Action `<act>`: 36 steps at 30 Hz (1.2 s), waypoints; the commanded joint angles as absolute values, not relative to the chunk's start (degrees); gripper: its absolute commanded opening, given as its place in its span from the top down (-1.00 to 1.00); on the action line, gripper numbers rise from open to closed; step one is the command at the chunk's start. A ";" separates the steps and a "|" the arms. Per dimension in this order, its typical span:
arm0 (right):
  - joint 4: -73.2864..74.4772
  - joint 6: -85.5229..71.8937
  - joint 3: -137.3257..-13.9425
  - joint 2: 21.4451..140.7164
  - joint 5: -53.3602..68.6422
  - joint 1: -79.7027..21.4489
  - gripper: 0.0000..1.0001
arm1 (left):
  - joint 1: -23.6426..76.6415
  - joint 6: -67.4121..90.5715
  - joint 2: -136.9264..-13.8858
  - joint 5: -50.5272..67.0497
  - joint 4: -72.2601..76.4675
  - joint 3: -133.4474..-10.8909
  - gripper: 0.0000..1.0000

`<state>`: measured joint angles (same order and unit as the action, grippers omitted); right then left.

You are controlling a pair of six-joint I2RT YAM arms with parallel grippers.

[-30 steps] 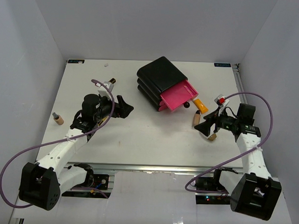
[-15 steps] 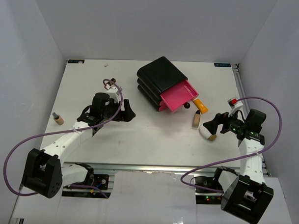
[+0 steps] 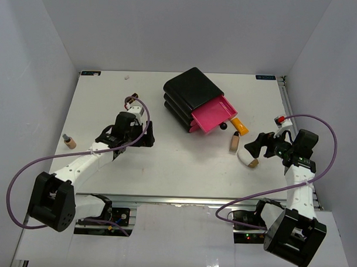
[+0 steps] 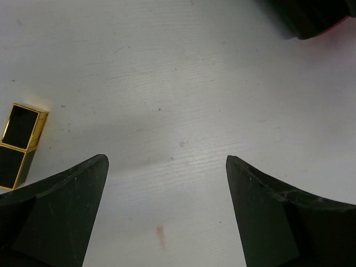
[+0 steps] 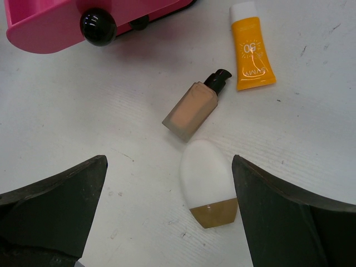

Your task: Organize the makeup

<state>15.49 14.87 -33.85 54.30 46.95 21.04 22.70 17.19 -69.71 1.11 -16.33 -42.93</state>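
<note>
Near edge: both arm bases sit on a metal rail (image 3: 164, 199), w/ a purple cable (image 3: 15, 186) looping off each. Surface is a white table (image 3: 165, 168), matte, lightly scuffed, w/ a faint reddish smear (image 4: 160, 235). Pale grey walls (image 3: 182, 28) box it in on 3 sides.

L gripper (image 3: 149, 135): fingers spread wide, only bare table btwn them. A black-and-gold lipstick case (image 4: 19, 146) lies flat just off one finger, long axis diagonal.

R gripper (image 3: 250, 149): also wide open, gripping nothing. It hangs over the white oval tube (image 5: 206, 181), which lies flat, clear of both fingers, tan end pointing back at the gripper.

Just past it, a tan bottle (image 5: 190, 110) lies flat beside the tube's white end, axis diagonal, dark cap pointing away. Next to that is the orange tube (image 5: 254, 55), white cap pointing away too.

Further on, the pink drawer (image 5: 50, 28) w/ black knob (image 5: 98, 26) is pulled out of the black box (image 3: 189, 90).

A 2nd tan bottle (image 3: 69, 142) sits near the table's left edge, well apart from the rest, dark cap at its far-left end.
</note>
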 commanded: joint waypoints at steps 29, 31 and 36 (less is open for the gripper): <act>13.89 14.77 -33.56 53.26 48.79 21.36 -1.00 | 10.72 5.70 -92.77 -9.34 -24.51 -55.73 -0.41; 13.89 14.84 -33.57 53.26 48.78 21.36 -1.00 | 10.49 5.95 -93.28 -8.92 -24.60 -55.64 -0.38; 13.97 14.91 -33.57 53.31 48.50 21.36 -1.00 | 9.88 7.29 -95.37 -7.90 -25.15 -55.83 -0.21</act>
